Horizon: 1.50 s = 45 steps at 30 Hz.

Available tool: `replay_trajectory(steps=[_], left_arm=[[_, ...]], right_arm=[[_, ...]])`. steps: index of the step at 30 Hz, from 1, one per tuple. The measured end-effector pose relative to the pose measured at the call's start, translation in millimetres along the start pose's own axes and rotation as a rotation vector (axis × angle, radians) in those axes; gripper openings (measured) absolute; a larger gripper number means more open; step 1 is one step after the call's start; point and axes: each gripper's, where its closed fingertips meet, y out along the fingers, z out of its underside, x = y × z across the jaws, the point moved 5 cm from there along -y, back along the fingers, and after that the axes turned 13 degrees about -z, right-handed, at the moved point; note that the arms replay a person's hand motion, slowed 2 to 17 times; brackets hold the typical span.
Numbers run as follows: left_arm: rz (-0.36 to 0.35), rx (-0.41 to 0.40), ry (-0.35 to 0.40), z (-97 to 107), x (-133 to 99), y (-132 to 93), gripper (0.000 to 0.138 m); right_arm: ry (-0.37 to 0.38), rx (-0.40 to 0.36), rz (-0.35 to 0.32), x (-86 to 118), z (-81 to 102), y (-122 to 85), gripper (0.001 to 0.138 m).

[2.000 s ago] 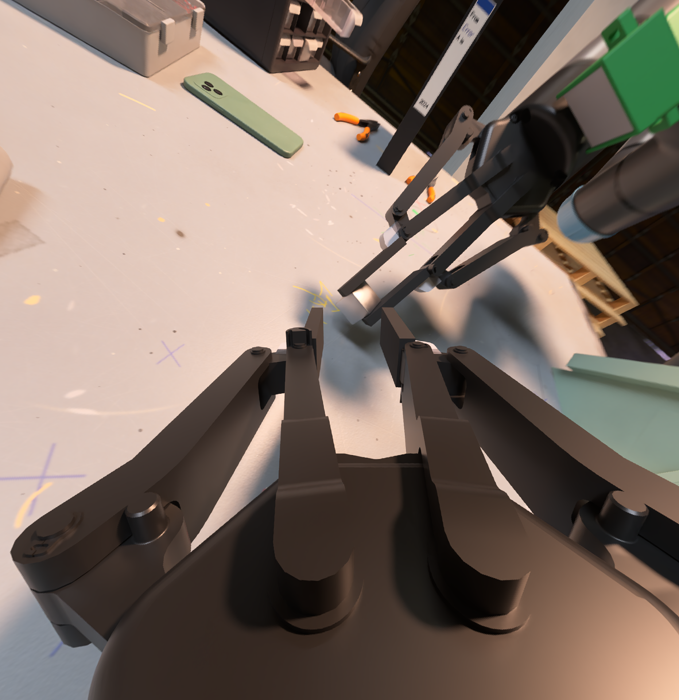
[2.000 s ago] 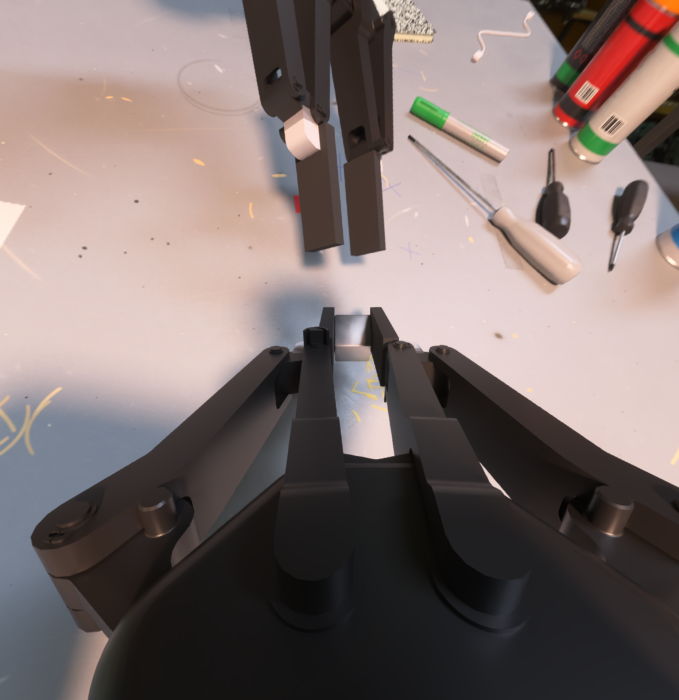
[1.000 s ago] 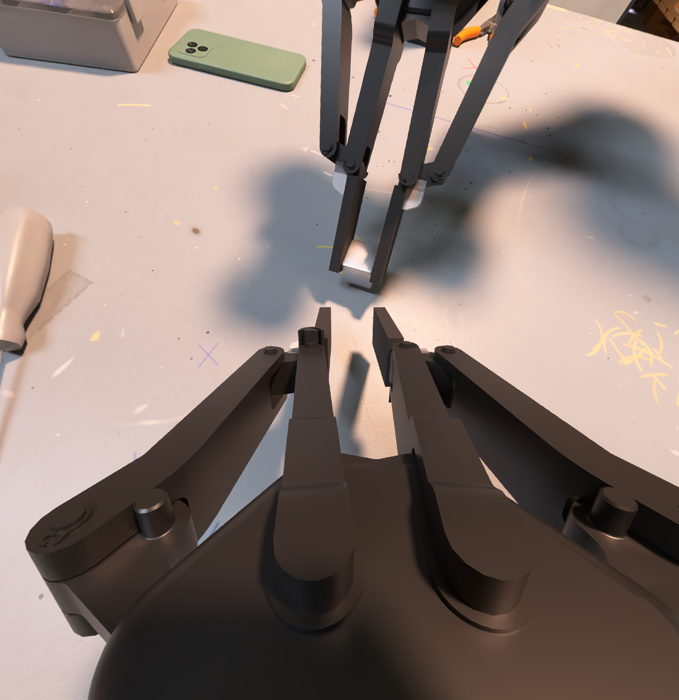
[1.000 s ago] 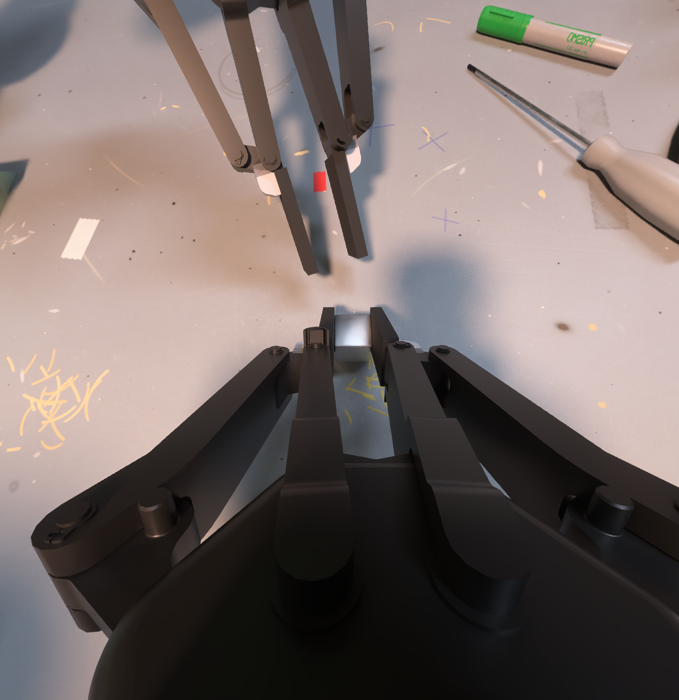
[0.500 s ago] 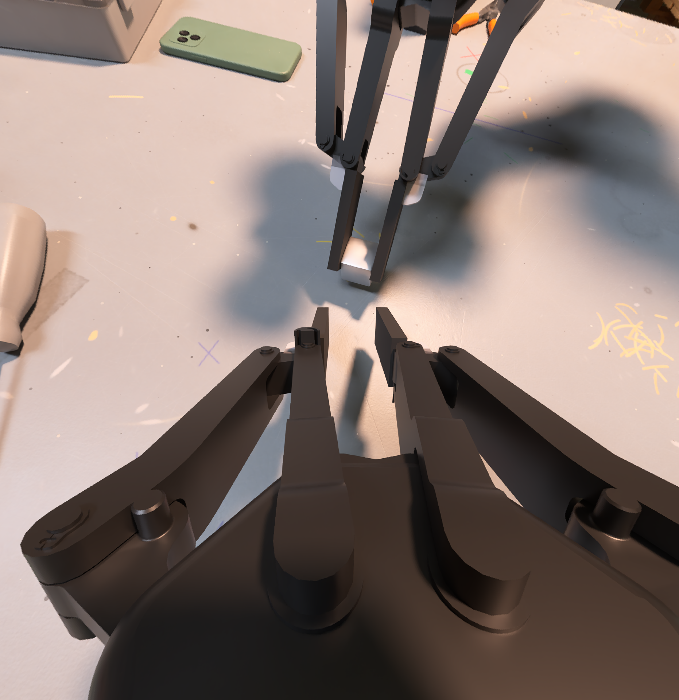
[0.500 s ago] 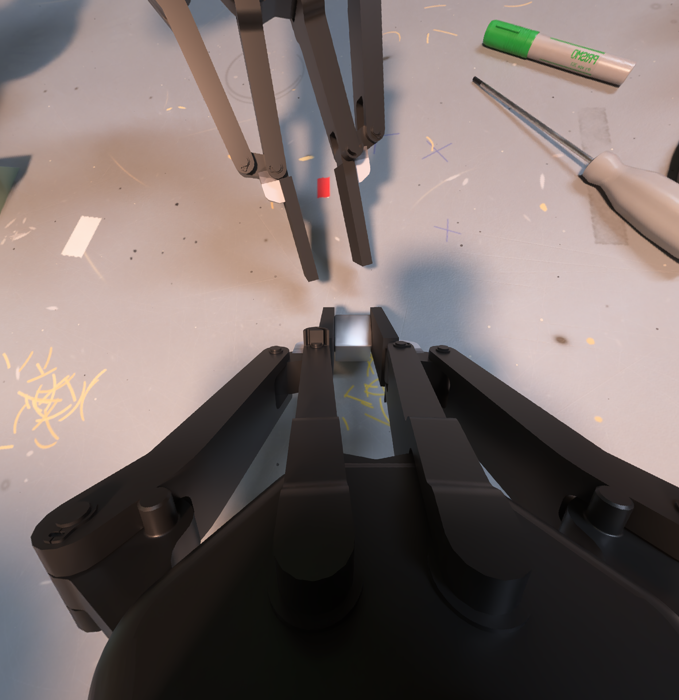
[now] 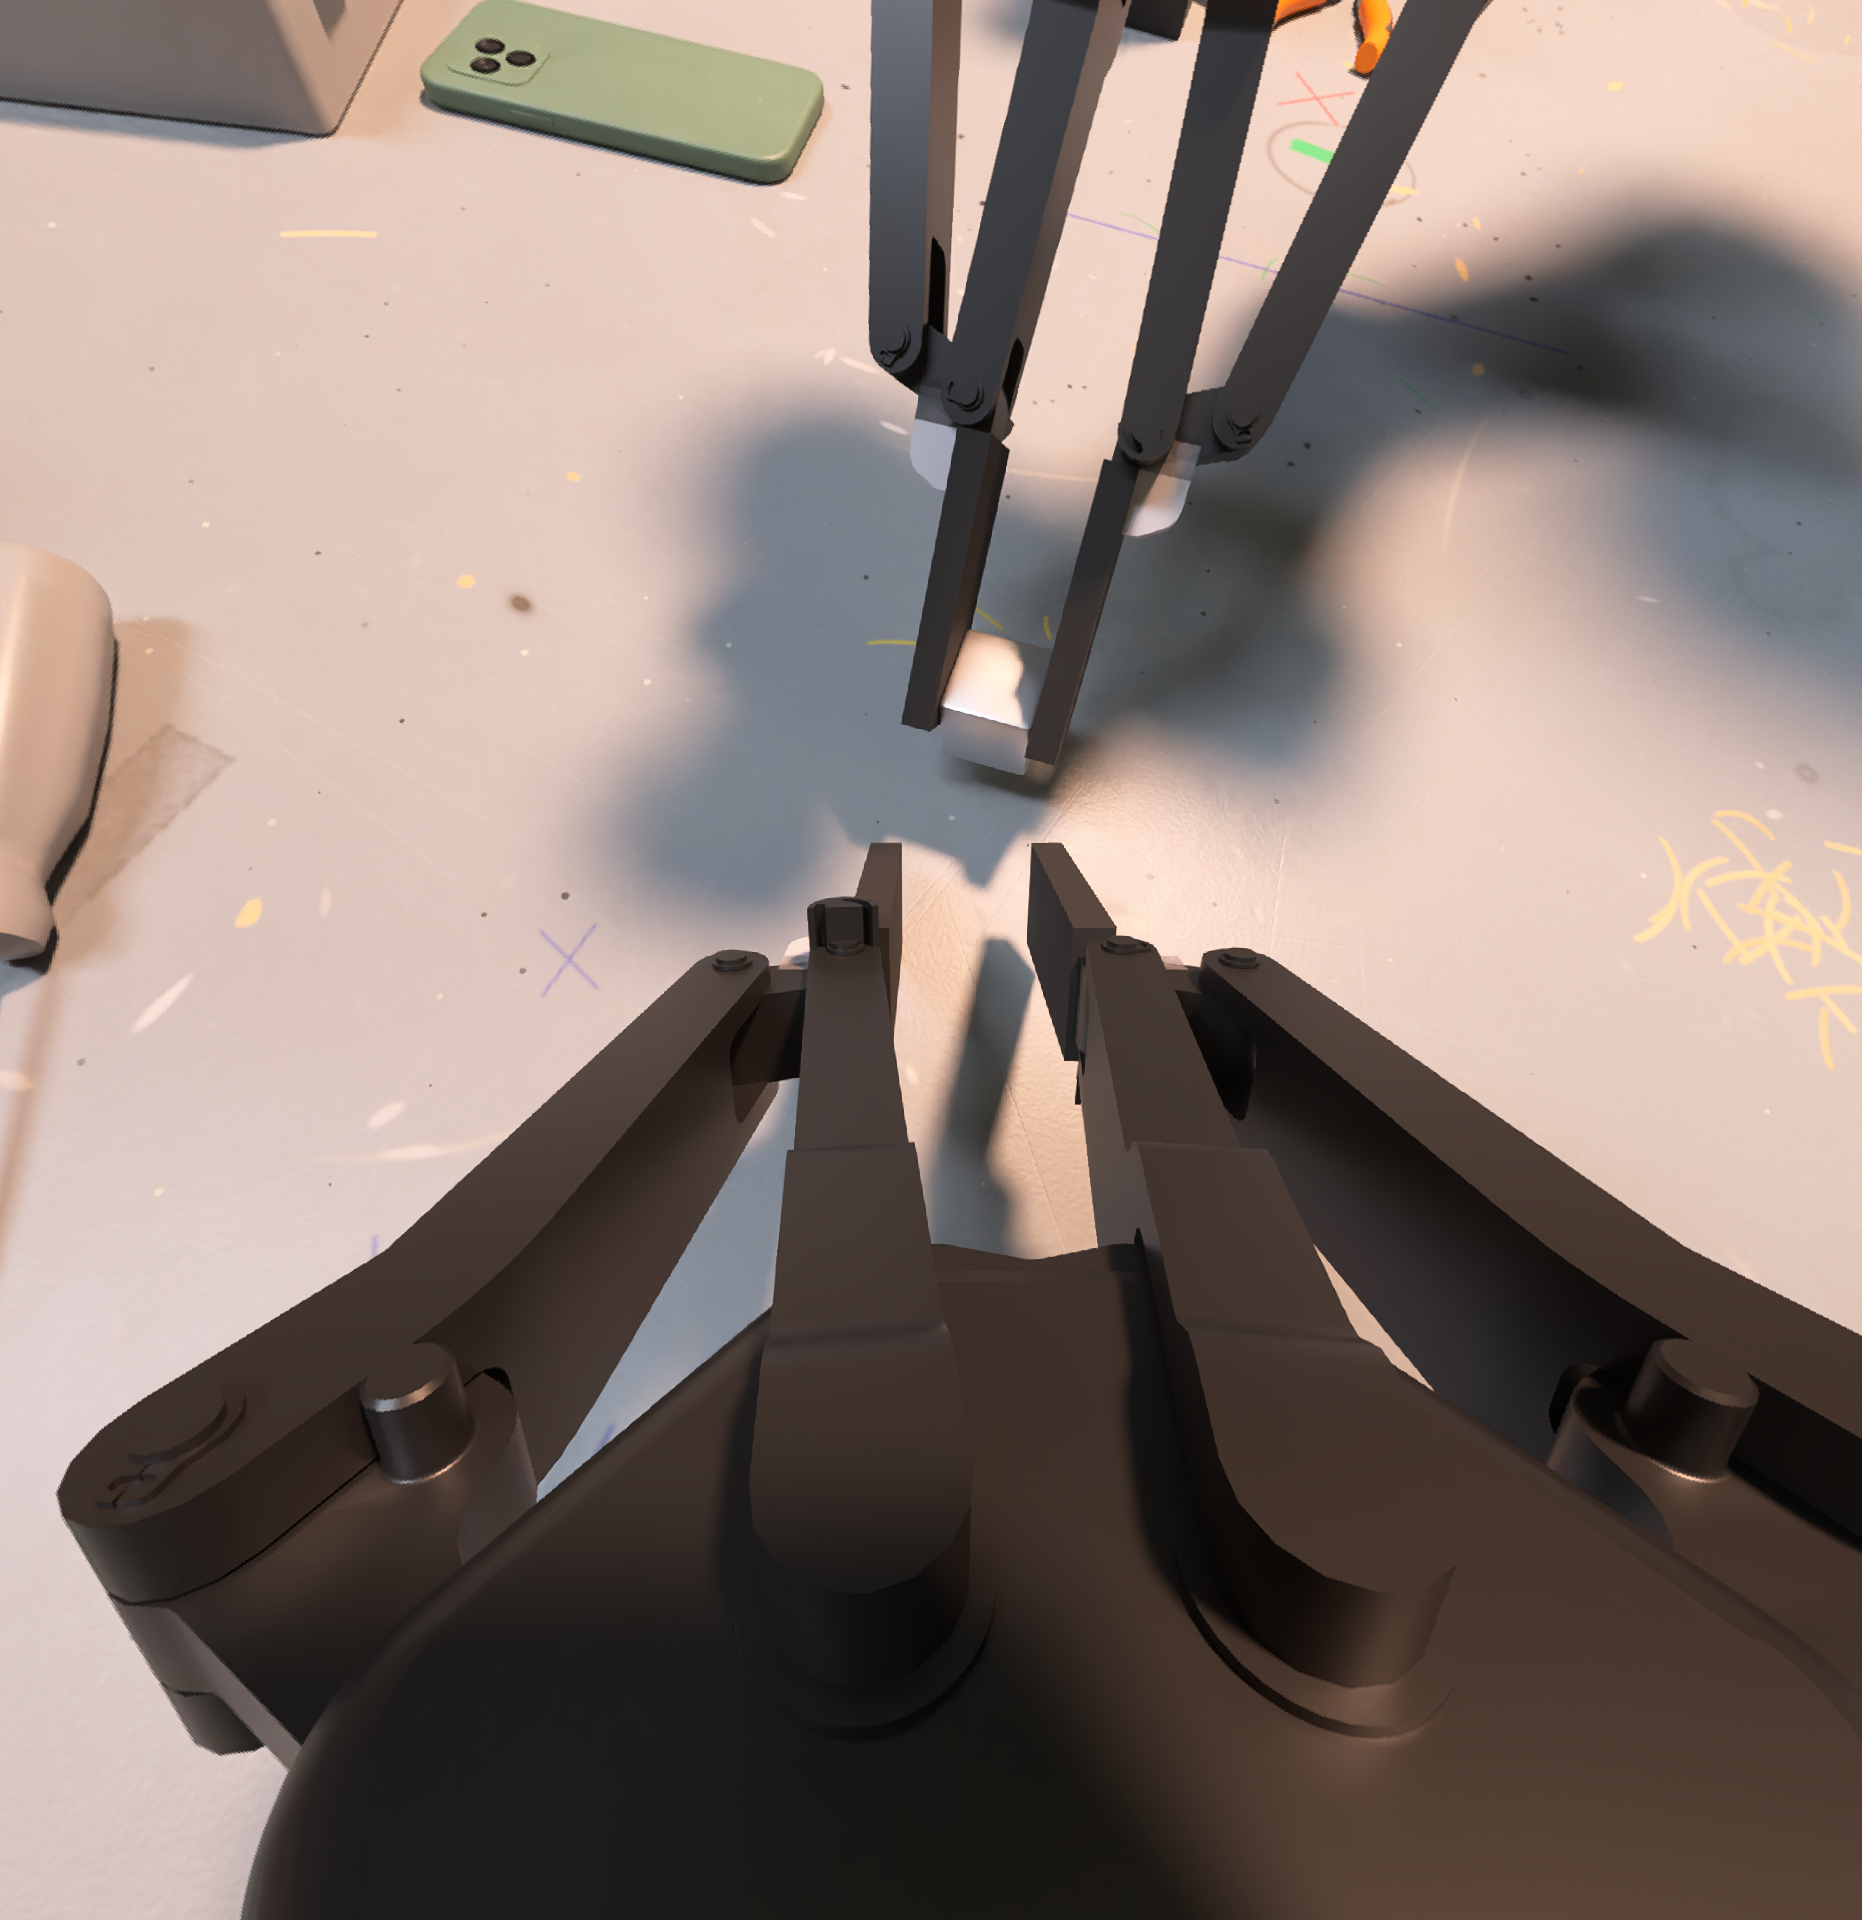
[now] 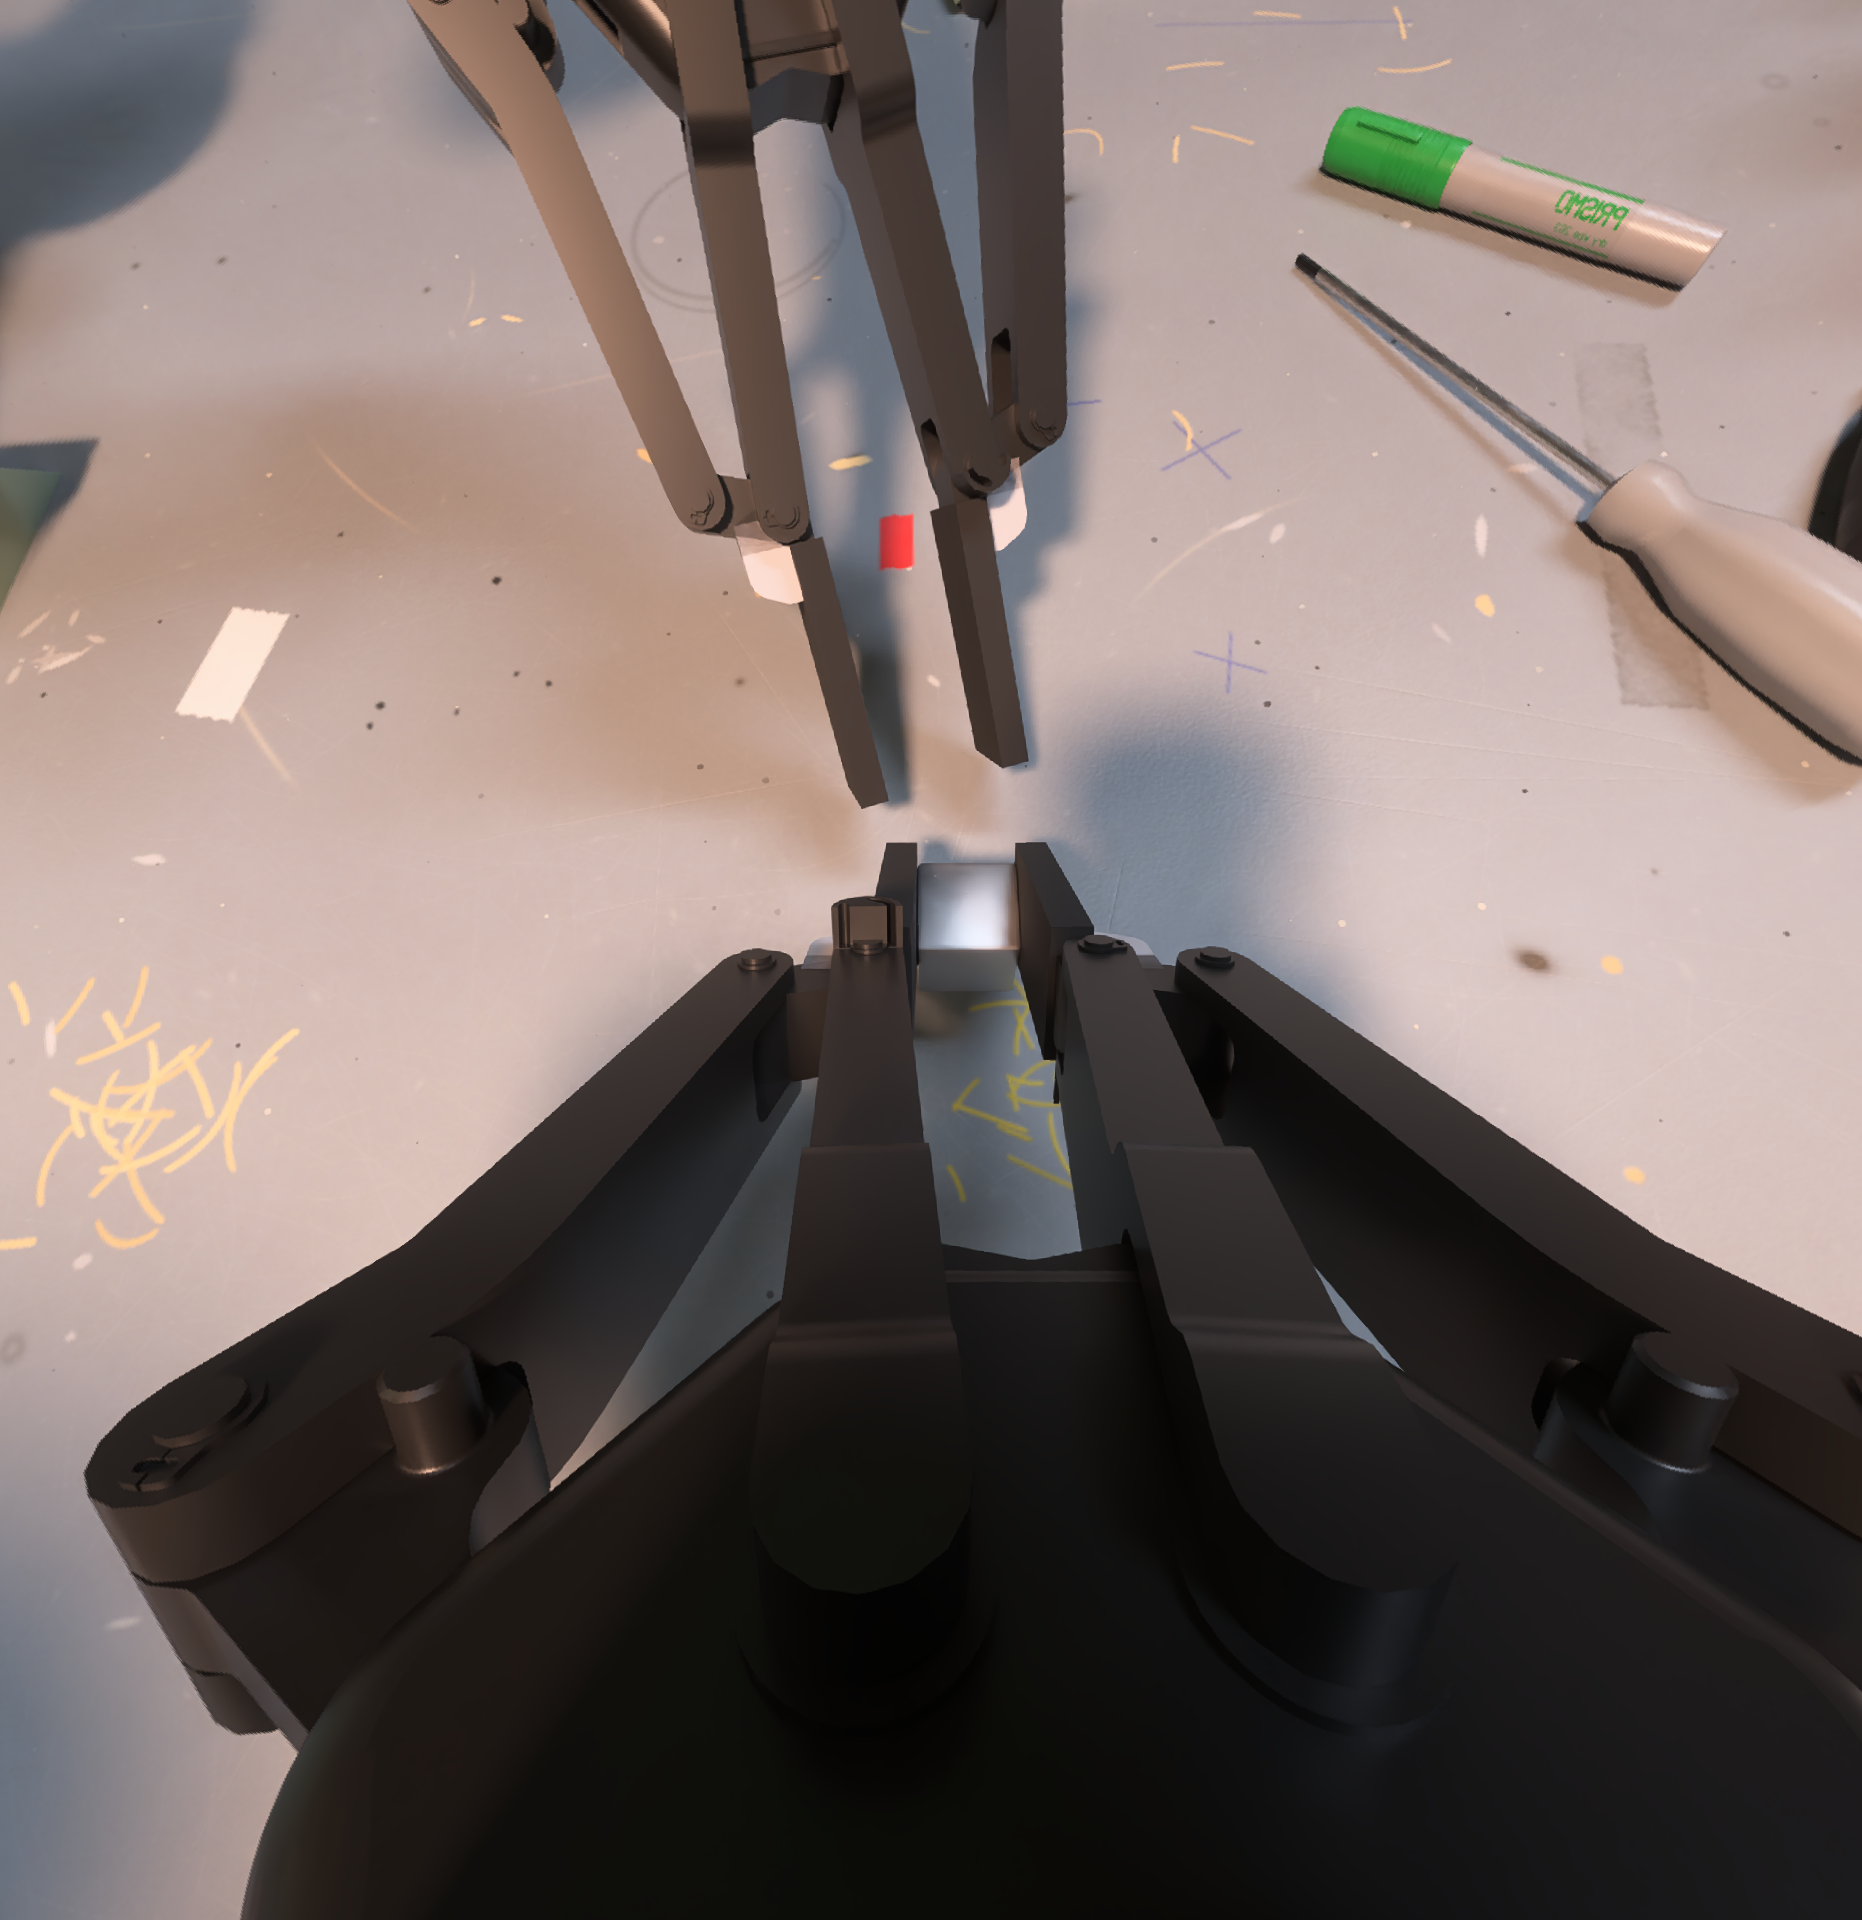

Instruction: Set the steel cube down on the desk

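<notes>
Right gripper (image 8: 966,883) pinches the steel cube (image 8: 966,906) between its two fingertips, both pads flat on opposite cube faces. In the left wrist view the same right gripper (image 7: 994,727) comes down from the top of frame, cube (image 7: 991,704) clamped at the very tips, its bottom edge at or just above the desk (image 7: 387,520); can't tell if it actually touches. A dark shadow sits directly under and around it.

Left gripper (image 7: 963,883) holds nothing: jaws parted with a clear gap, bare desk visible between the fingers. It hangs just in front of the cube, tips pointing at it, not touching. From the right wrist view the left gripper (image 8: 942,774) shows as two thin fingers angled down, ends just beyond the cube, apart from it.

Yellow scribble marks (image 8: 1010,1101) lie on the desk right under the right gripper's fingers; another yellow scribble patch (image 8: 137,1122) sits off to the left. A small red marker patch (image 8: 896,542) is on the desk behind the left fingers, a white tape strip (image 8: 231,663) farther left.

Farther out: grey-handled screwdriver (image 8: 1685,561) lying flat at right, green-capped marker pen (image 8: 1519,197) beyond it. Left wrist view has a green phone (image 7: 626,88) face down at top, a grey box (image 7: 179,62) beside it.
</notes>
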Motion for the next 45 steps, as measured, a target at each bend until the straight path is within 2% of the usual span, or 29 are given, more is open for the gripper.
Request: replay_trajectory(steps=[10,20,27,45], left_arm=[[0.0,0.005,-0.001,0.1,0.5,-0.1,0.033],[-0.007,0.01,-0.003,0.0,1.4,0.3,0.033],[-0.023,0.015,0.011,-0.3,0.6,0.7,0.033],[-0.019,0.027,0.015,-0.2,0.3,0.1,0.033]], right_arm=[[-0.007,0.038,0.03,3.9,0.9,1.2,0.025],[0.002,0.035,0.049,3.9,3.3,2.7,0.025],[-0.019,0.057,0.071,4.6,3.3,5.8,0.025],[-0.036,0.029,0.087,7.2,1.3,3.5,0.025]])
